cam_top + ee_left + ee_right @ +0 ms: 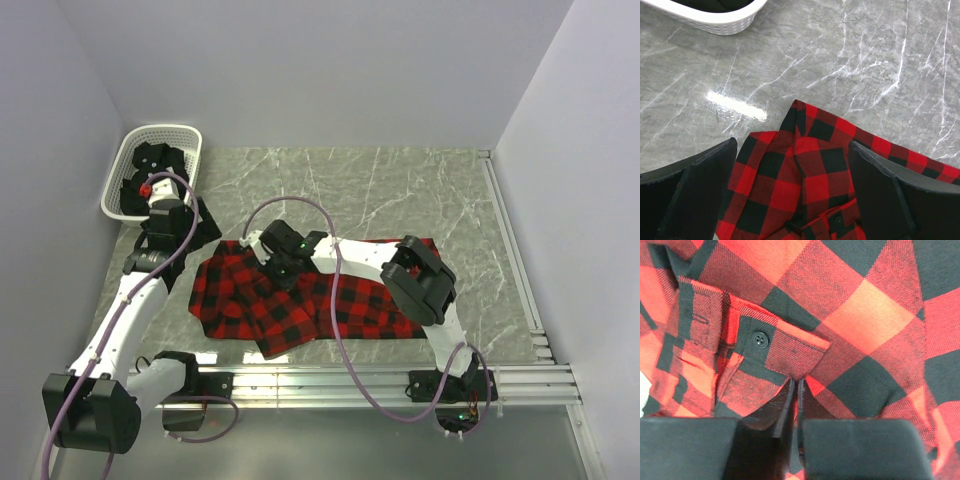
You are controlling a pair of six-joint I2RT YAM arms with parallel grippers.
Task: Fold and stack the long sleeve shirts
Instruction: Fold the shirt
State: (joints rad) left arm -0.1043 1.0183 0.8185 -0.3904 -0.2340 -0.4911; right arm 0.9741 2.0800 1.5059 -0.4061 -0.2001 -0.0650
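**Step in hand: folding the flannel.** The flannel (360, 305) lies spread but rumpled at the middle of the table (400, 190), near the front edge. The black shirt (150, 170) is in the basket (190, 135) at the far left corner, not yet folded.

The right gripper (794, 385) is clenched. Its tips meet on the cloth just under a buttoned flap and appear to pinch a thin fold there.

The left gripper (792, 145) is released. Its fingers hang spread over the flannel's left corner and grasp nothing.

**Next move, as judged.** The left gripper likely needs to drop and close on that corner. Both arms can then carry the edge across together, keeping the cloth taut so the layers land flat.

**Writing.** No brand, label or lettering is legible on the shirts, the basket or the arms.
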